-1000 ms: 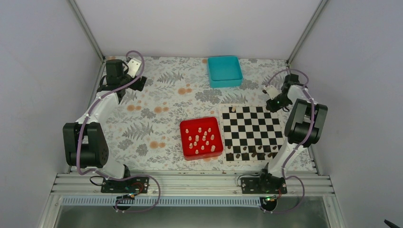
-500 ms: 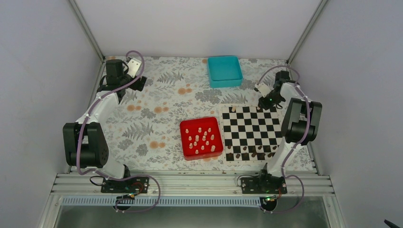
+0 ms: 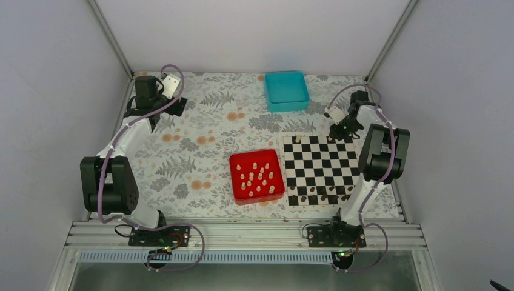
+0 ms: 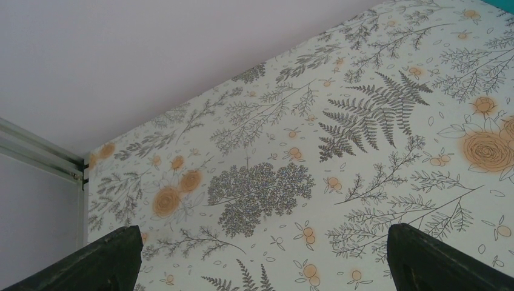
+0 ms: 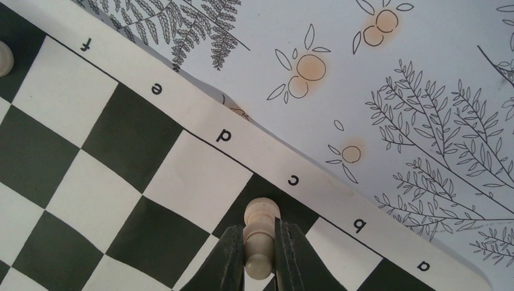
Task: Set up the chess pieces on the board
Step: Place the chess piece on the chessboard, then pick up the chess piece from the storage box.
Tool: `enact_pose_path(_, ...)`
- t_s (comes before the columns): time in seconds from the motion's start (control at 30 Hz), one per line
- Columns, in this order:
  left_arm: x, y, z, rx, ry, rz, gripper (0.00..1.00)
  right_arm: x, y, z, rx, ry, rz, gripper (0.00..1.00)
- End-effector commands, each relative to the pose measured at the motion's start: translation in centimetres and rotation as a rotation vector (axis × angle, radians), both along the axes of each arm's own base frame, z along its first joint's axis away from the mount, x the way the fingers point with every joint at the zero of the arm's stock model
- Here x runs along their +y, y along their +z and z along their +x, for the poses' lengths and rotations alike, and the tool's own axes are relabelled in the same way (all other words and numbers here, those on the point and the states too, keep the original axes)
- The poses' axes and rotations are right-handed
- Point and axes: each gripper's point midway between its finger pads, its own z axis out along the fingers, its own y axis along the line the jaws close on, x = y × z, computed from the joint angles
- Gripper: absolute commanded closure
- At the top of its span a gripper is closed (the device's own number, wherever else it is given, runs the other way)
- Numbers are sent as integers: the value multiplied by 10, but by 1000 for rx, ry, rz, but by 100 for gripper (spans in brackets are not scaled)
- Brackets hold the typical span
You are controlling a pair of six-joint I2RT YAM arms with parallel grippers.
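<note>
Right wrist: pincer (image 5: 257, 229) clamps chess piece (image 5: 261, 213) at board (image 5: 182, 113) edge.

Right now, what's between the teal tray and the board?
Only bare floral tablecloth between the teal tray and the board, seen in the top external view.

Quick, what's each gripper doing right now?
Left gripper: open, empty.
Right gripper: closed on a cream chess piece at the board edge, c-file.

One board (image 3: 321, 165), one red tray (image 3: 232, 176), one teal tray (image 3: 286, 90), two arms (image 3: 112, 182), roughly thirteen pale pieces (image 3: 258, 188) in the red tray, two more at the board's far edge, dark pieces (image 3: 303, 197) too small to count.
</note>
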Motion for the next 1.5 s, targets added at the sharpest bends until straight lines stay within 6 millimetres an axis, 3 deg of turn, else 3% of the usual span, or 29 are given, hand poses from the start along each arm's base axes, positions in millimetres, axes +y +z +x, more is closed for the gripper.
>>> enact_pose_path(0.0, -3, 3, 0, -13, -16, 6, 0, -4, 1, 4, -4, -4, -21, 94)
enact_pose_path(0.4, -3, 3, 1, -13, -19, 6, 0, -6, -2, -4, 29, 3, -39, 90)
enact_pose_path(0.47, -3, 3, 0, -13, -20, 7, 0, -6, -3, -4, 31, 5, -41, 86)
enact_pose_path(0.53, -3, 3, 0, -13, -20, 7, 0, -6, 0, -2, 17, 0, -39, 75)
enact_pose_path(0.7, -3, 3, 1, -14, -19, 10, 0, 2, 29, 10, -62, 14, -5, 58)
enact_pose_path(0.87, -2, 2, 1, -13, -15, 12, 0, 17, 60, 17, -110, 47, -6, 53)
enact_pose_path(1.03, -2, 2, 2, -12, -15, 10, 0, 73, 84, 13, -122, 171, -25, 52)
enact_pose_path(1.13, -2, 1, 1, -11, -16, 10, 0, 131, 92, 1, -124, 302, -20, 52)
enact_pose_path(1.3, -1, 1, 0, -12, -11, 17, 0, 208, 86, -29, -78, 475, -20, 53)
enact_pose_path(1.47, -1, 1, 0, -11, -10, 17, 0, 267, 75, -68, -19, 621, 6, 55)
